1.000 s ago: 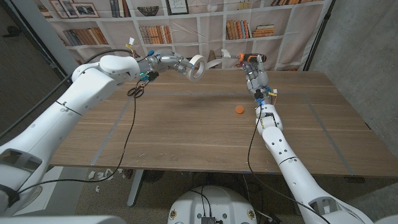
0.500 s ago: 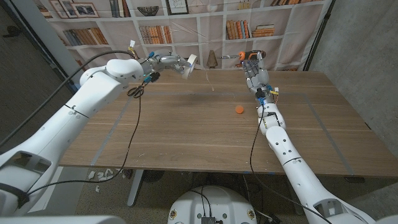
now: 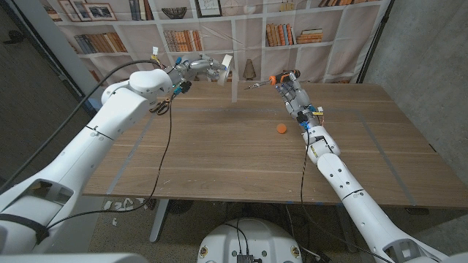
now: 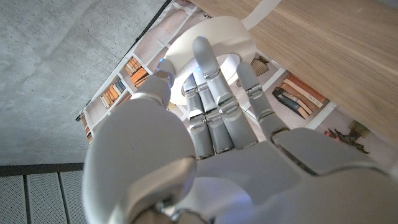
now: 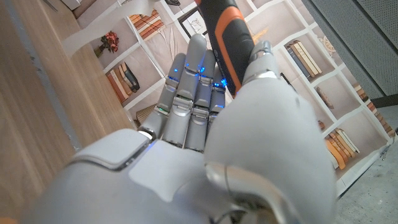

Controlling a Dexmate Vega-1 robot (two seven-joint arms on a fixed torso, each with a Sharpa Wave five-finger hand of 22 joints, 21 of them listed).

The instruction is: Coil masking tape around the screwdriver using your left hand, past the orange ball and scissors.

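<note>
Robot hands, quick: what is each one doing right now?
Left hand: holding the masking tape roll, raised above the table.
Right hand: holding the screwdriver by its orange-and-black handle.

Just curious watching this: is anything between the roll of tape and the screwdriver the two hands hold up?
In the head view, a strip of tape hangs between the tape roll and the screwdriver, over bare table.

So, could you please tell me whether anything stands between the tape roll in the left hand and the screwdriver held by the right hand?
Only a hanging strip of the tape does. The masking tape and the screwdriver are held above the table; the orange ball and scissors lie lower, off that line.
</note>
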